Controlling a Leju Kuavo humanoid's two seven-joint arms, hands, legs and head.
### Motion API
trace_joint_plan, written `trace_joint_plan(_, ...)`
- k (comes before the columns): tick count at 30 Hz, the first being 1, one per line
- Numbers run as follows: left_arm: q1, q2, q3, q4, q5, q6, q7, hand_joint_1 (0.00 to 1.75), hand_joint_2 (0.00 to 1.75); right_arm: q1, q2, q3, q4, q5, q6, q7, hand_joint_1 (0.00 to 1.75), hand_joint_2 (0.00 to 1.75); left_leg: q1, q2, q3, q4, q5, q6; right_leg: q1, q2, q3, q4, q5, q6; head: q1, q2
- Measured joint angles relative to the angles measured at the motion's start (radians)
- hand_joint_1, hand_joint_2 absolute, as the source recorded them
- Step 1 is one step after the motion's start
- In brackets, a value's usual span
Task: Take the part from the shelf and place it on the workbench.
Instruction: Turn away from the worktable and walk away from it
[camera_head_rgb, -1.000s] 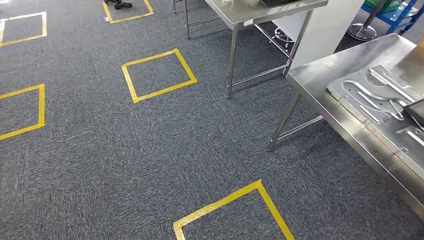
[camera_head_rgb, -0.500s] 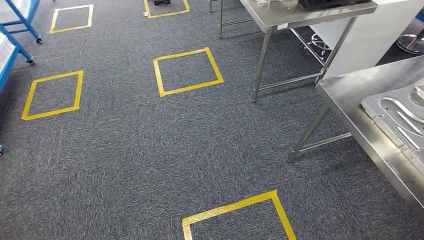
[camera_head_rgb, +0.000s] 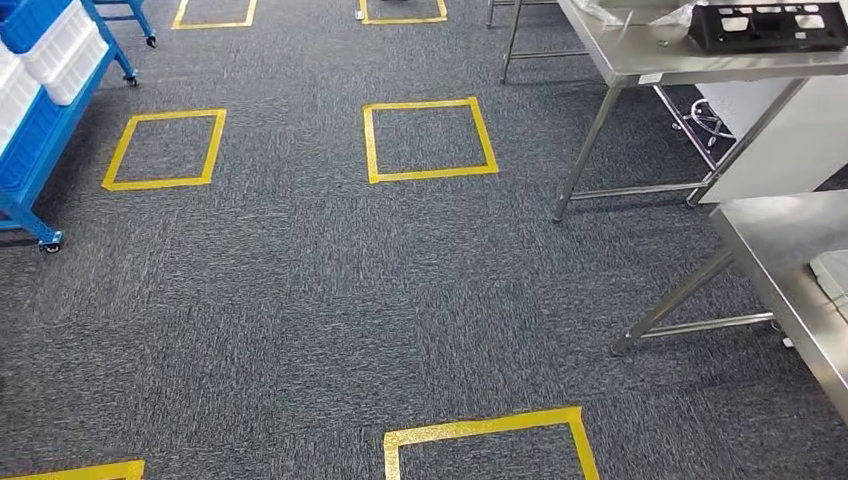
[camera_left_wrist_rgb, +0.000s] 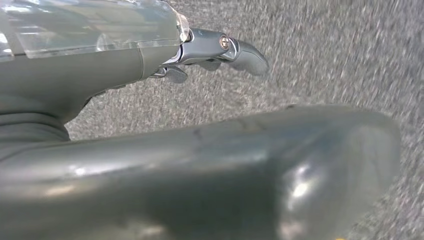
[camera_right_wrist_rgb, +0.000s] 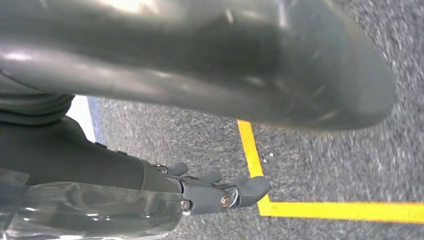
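I can read no text, label, brand or number anywhere in front of me. The only signs I see are the yellow tape squares (camera_head_rgb: 430, 140) marked on the grey carpet (camera_head_rgb: 300, 300), and they carry no writing. A small pale sticker (camera_head_rgb: 652, 77) sits on the edge of the steel table (camera_head_rgb: 640, 55), too small for me to make out anything on it.

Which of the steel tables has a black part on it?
The farther steel table, top right; a black perforated part lies on it. The nearer table shows the corner of a grey metal panel.
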Motion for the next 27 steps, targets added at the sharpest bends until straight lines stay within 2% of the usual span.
trace_joint_plan(1, 0.0, 0.0, 0.0, 0.0, -0.001, 0.001, -0.001, 0.0, 0.0, 0.002, 0.0, 0.0, 0.0, 0.01, -0.001, 0.002, 0.0, 0.0, -0.003, -0.011, 0.0, 0.0, -0.001, 0.002, 0.001, 0.006, -0.037, 0.065, -0.021, -0.002, 0.0, 0.0)
trace_joint_plan(2, 0.0, 0.0, 0.0, 0.0, -0.002, 0.002, -0.002, 0.0, 0.0, 0.005, 0.0, 0.001, 0.0, 0.023, -0.003, 0.002, 0.0, 0.0, -0.008, -0.023, 0.001, 0.001, -0.002, 0.004, 0.003, 0.008, -0.064, 0.107, -0.025, -0.005, 0.0, 0.0)
trace_joint_plan(3, 0.0, 0.0, 0.0, 0.0, -0.002, 0.002, -0.003, 0.0, 0.0, 0.006, -0.001, 0.002, 0.0, 0.037, -0.005, 0.002, 0.0, 0.0, -0.012, -0.036, 0.004, 0.001, -0.003, 0.006, 0.006, 0.01, -0.072, 0.108, -0.006, -0.011, 0.0, 0.0)
trace_joint_plan(4, 0.0, 0.0, 0.0, 0.0, -0.002, 0.002, -0.004, 0.0, 0.0, 0.008, -0.002, 0.004, 0.0, 0.052, -0.007, 0.0, 0.0, 0.0, -0.016, -0.05, 0.007, 0.002, -0.004, 0.008, 0.011, 0.015, -0.061, 0.069, 0.031, -0.02, 0.0, 0.0)
trace_joint_plan(5, 0.0, -0.001, 0.0, 0.0, -0.002, 0.002, -0.006, 0.0, 0.0, 0.009, -0.003, 0.007, 0.0, 0.063, -0.008, -0.002, 0.0, 0.0, -0.018, -0.063, 0.011, 0.002, -0.006, 0.009, 0.017, 0.027, -0.036, 0.001, 0.078, -0.03, 0.0, 0.0)
trace_joint_plan(7, -0.002, -0.005, 0.0, 0.001, 0.0, 0.002, -0.012, 0.0, 0.0, 0.013, -0.008, 0.012, 0.0, 0.075, -0.011, -0.007, 0.0, 0.0, -0.019, -0.086, 0.014, 0.002, -0.008, 0.009, 0.025, 0.072, 0.016, -0.127, 0.139, -0.052, -0.001, 0.0)
trace_joint_plan(8, -0.003, -0.007, 0.0, 0.001, 0.002, 0.002, -0.015, 0.0, 0.0, 0.014, -0.01, 0.013, 0.0, 0.076, -0.013, -0.009, 0.0, 0.0, -0.017, -0.095, 0.012, 0.002, -0.009, 0.006, 0.028, 0.087, 0.029, -0.161, 0.15, -0.058, -0.001, 0.0)
trace_joint_plan(9, -0.003, -0.008, 0.0, 0.002, 0.005, 0.002, -0.017, 0.0, 0.0, 0.014, -0.012, 0.014, 0.0, 0.075, -0.015, -0.011, 0.0, 0.0, -0.014, -0.106, 0.009, 0.002, -0.009, 0.003, 0.029, 0.093, 0.033, -0.173, 0.147, -0.061, 0.0, 0.0)
trace_joint_plan(11, 0.0, -0.006, 0.0, 0.002, 0.009, 0.004, -0.019, 0.0, 0.0, 0.012, -0.011, 0.017, 0.0, 0.073, -0.018, -0.012, 0.0, 0.0, -0.011, -0.121, 0.006, 0.0, -0.008, -0.005, 0.026, 0.072, 0.042, -0.19, 0.152, -0.062, 0.002, 0.0)
trace_joint_plan(12, 0.002, -0.005, 0.0, 0.002, 0.011, 0.006, -0.018, 0.0, 0.0, 0.013, -0.011, 0.017, 0.0, 0.072, -0.019, -0.011, 0.0, 0.0, -0.013, -0.109, 0.002, 0.009, -0.016, -0.009, 0.022, 0.059, 0.052, -0.204, 0.155, -0.063, 0.001, 0.0)
trace_joint_plan(13, 0.002, -0.004, 0.0, 0.002, 0.012, 0.008, -0.017, 0.0, 0.0, 0.015, -0.011, 0.018, 0.0, 0.072, -0.02, -0.01, 0.0, 0.0, -0.015, -0.086, -0.009, 0.035, -0.033, -0.014, 0.018, 0.045, 0.062, -0.218, 0.159, -0.065, -0.001, 0.0)
trace_joint_plan(15, -0.001, -0.003, 0.0, 0.003, 0.007, 0.019, -0.011, 0.0, 0.0, 0.021, -0.011, 0.018, 0.0, 0.073, -0.02, -0.007, 0.0, 0.0, -0.011, -0.029, -0.063, 0.145, -0.092, -0.027, 0.015, 0.014, 0.077, -0.233, 0.159, -0.066, -0.004, 0.0)
trace_joint_plan(16, -0.002, -0.003, 0.0, 0.003, 0.003, 0.025, -0.008, 0.0, 0.0, 0.022, -0.011, 0.018, 0.0, 0.073, -0.019, -0.006, 0.0, 0.0, -0.004, -0.015, -0.097, 0.209, -0.118, -0.035, 0.014, -0.001, 0.08, -0.234, 0.156, -0.065, -0.004, 0.0)
trace_joint_plan(17, -0.002, -0.002, 0.0, 0.003, -0.001, 0.032, -0.01, 0.0, 0.0, 0.023, -0.011, 0.018, 0.0, 0.073, -0.019, -0.005, 0.0, 0.0, 0.003, -0.008, -0.123, 0.255, -0.13, -0.043, 0.013, -0.015, 0.082, -0.232, 0.152, -0.062, -0.004, 0.0)
trace_joint_plan(18, -0.001, -0.002, 0.0, 0.003, -0.004, 0.036, -0.015, 0.0, 0.0, 0.022, -0.011, 0.018, 0.0, 0.072, -0.018, -0.005, 0.0, 0.0, 0.011, -0.003, -0.132, 0.267, -0.123, -0.051, 0.01, -0.027, 0.085, -0.23, 0.147, -0.057, -0.004, 0.0)
trace_joint_plan(19, 0.001, -0.003, -0.001, 0.003, -0.007, 0.039, -0.025, 0.0, 0.0, 0.022, -0.011, 0.018, 0.0, 0.07, -0.018, -0.004, 0.0, 0.0, 0.018, 0.002, -0.12, 0.237, -0.096, -0.06, 0.006, -0.039, 0.087, -0.226, 0.141, -0.051, -0.004, 0.0)
trace_joint_plan(21, 0.003, -0.01, -0.005, 0.003, -0.015, 0.043, -0.049, 0.0, 0.0, 0.022, -0.01, 0.018, 0.0, 0.063, -0.018, -0.004, 0.0, 0.0, 0.03, 0.03, -0.058, 0.109, -0.027, -0.076, -0.002, -0.06, 0.092, -0.212, 0.125, -0.035, -0.005, 0.0)
trace_joint_plan(22, 0.003, -0.016, -0.009, 0.003, -0.018, 0.044, -0.06, 0.0, 0.0, 0.022, -0.009, 0.017, 0.0, 0.059, -0.019, -0.004, 0.0, 0.0, 0.031, 0.041, -0.031, 0.056, -0.005, -0.076, -0.003, -0.069, 0.093, -0.202, 0.116, -0.026, -0.004, 0.0)
trace_joint_plan(23, 0.003, -0.022, -0.013, 0.004, -0.02, 0.045, -0.068, 0.0, 0.0, 0.021, -0.009, 0.017, -0.001, 0.056, -0.02, -0.005, 0.0, 0.0, 0.03, 0.048, -0.017, 0.026, 0.003, -0.072, -0.003, -0.075, 0.095, -0.195, 0.109, -0.018, -0.002, 0.0)
trace_joint_plan(24, 0.004, -0.027, -0.016, 0.004, -0.021, 0.045, -0.072, 0.0, 0.0, 0.019, -0.008, 0.016, -0.001, 0.054, -0.021, -0.006, 0.0, 0.0, 0.025, 0.048, -0.014, 0.021, 0.0, -0.064, -0.003, -0.08, 0.096, -0.19, 0.104, -0.01, -0.001, 0.0)
trace_joint_plan(26, 0.007, -0.03, -0.019, 0.004, -0.02, 0.043, -0.074, 0.0, 0.0, 0.014, -0.006, 0.016, -0.001, 0.053, -0.021, -0.012, 0.0, 0.0, 0.019, 0.031, -0.018, 0.023, -0.001, -0.044, -0.008, -0.087, 0.1, -0.189, 0.1, 0.002, 0.003, 0.0)
trace_joint_plan(27, 0.008, -0.03, -0.019, 0.004, -0.02, 0.042, -0.072, 0.0, 0.0, 0.012, -0.005, 0.016, 0.0, 0.053, -0.021, -0.016, 0.0, 0.0, 0.018, 0.024, -0.018, 0.022, 0.0, -0.036, -0.012, -0.077, 0.099, -0.184, 0.092, 0.007, 0.003, 0.0)
